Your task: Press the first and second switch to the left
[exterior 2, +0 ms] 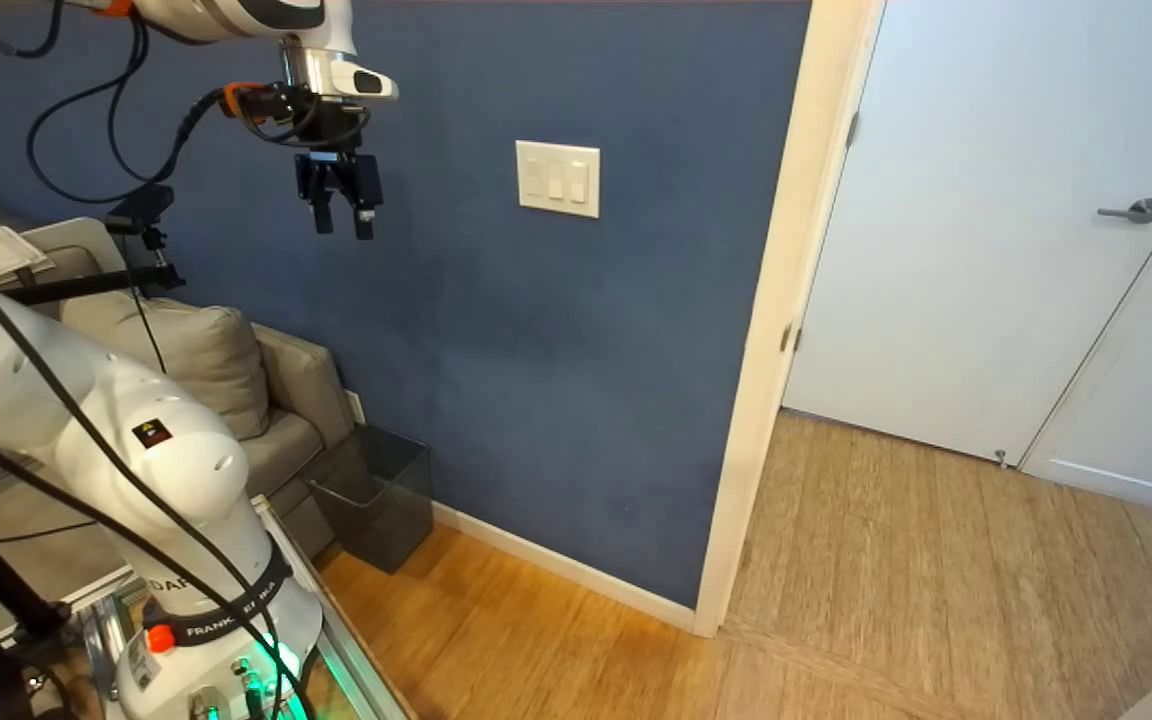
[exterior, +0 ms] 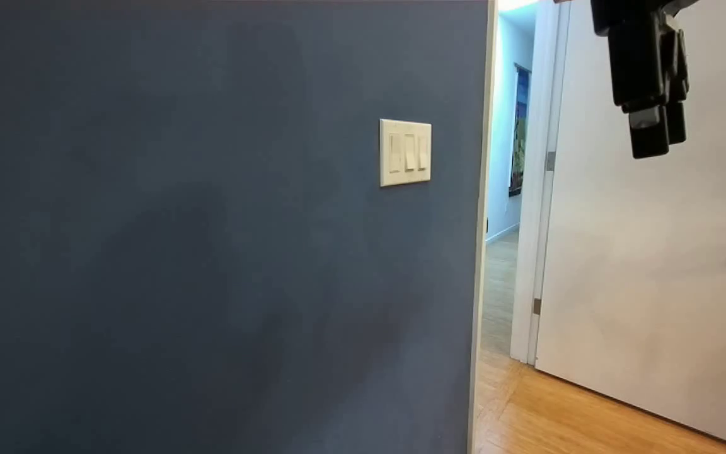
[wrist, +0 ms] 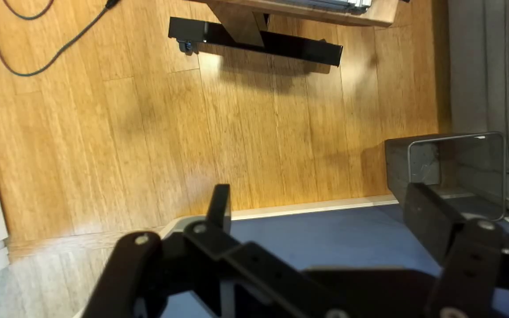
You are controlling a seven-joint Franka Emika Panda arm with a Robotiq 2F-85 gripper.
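Step in hand, as judged: approach, prior to first contact; neither target switch is being touched. Target location: a cream-white wall plate [exterior 2: 557,152] on the dark blue wall [exterior 2: 516,420] carries three paddle switches in a row; the first switch [exterior 2: 533,177] is taken as the leftmost, the second switch [exterior 2: 556,183] as the middle one.

Gripper condition: in an exterior view the gripper [exterior 2: 344,222] appears left of the plate, well apart from it and pointing downward; its two fingers [wrist: 431,218] stand spread with nothing held between them; its clearance from the wall cannot be read reliably from these angles. The wrist view takes in the floor [wrist: 259,145] and a bin [wrist: 398,163] but not the plate; alignment should therefore rely on the exterior views.

Next move: bring the fingers together to form one narrow tip, since a spread pair could strike a neighbouring paddle; direct the tip toward the wall at the height of the first switch; press until the paddle rocks over; back off; shift one place right along the plate; repeat on the second switch; leave the third switch [exterior 2: 579,182] untouched.
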